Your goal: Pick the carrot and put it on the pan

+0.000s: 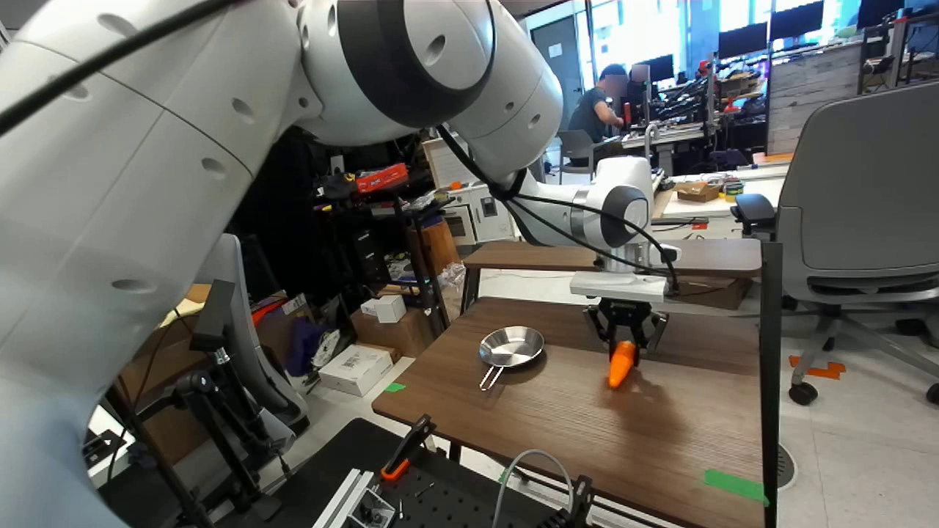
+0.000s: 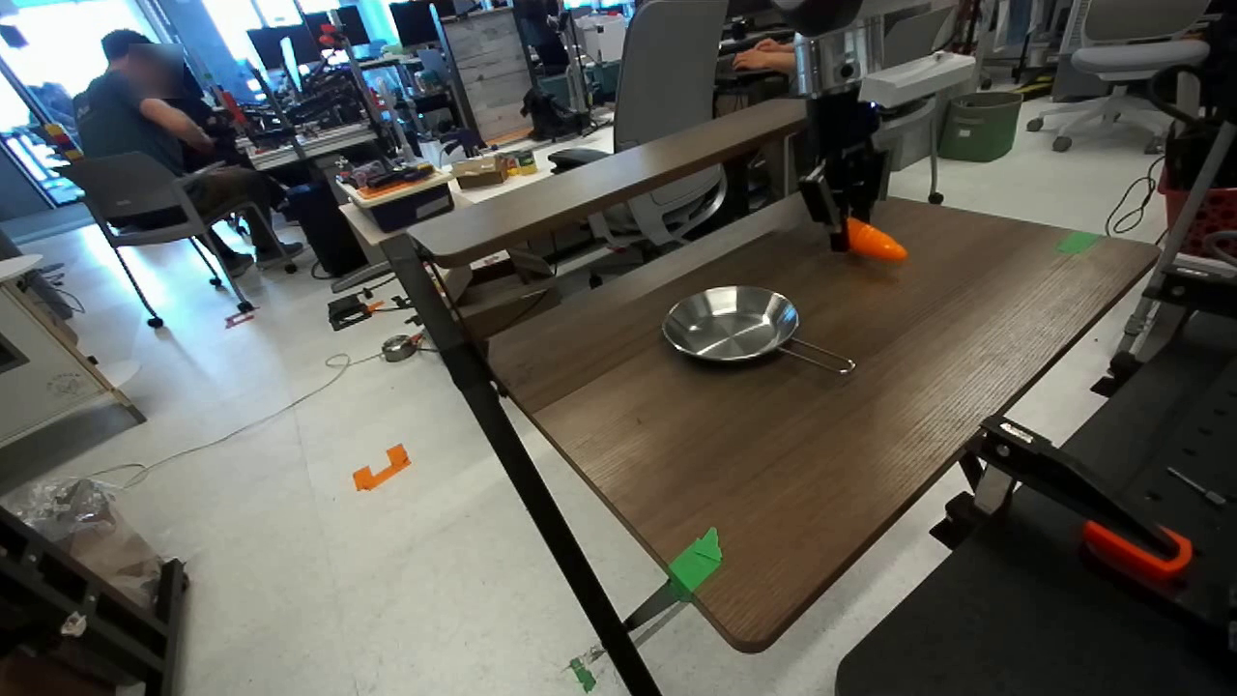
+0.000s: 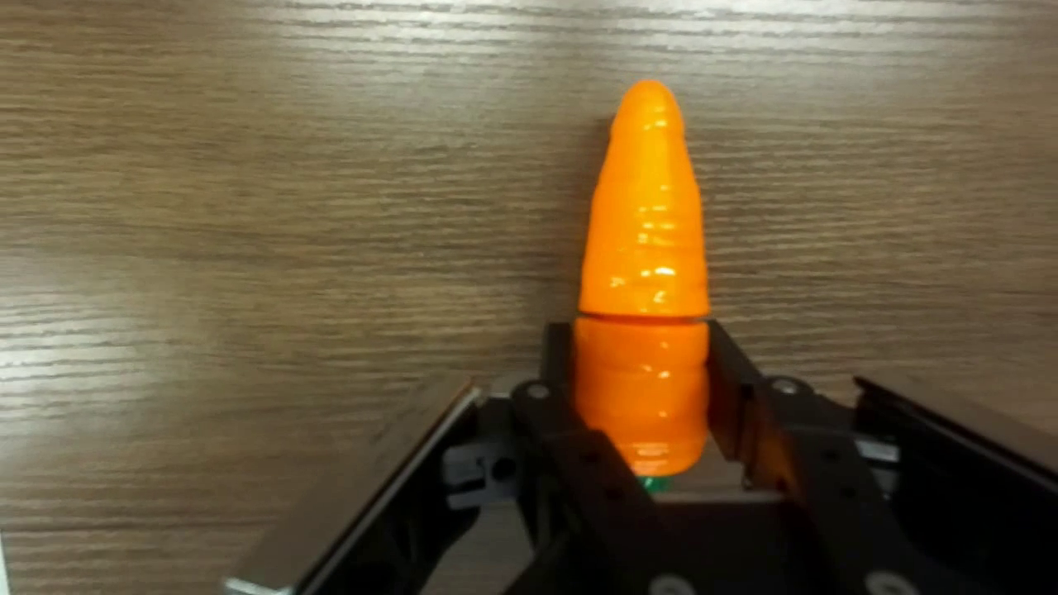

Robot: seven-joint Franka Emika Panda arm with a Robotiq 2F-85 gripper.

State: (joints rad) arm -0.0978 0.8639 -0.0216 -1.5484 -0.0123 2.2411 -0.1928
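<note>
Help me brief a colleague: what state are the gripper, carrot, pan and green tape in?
Gripper: shut on the carrot
Carrot: held at its thick end, narrow end free; contact with the table unclear
Pan: right side up, empty
Green tape: stuck on the table in pieces

Pan (image 2: 732,327), green tape (image 2: 696,563) on table (image 2: 773,464)
</note>
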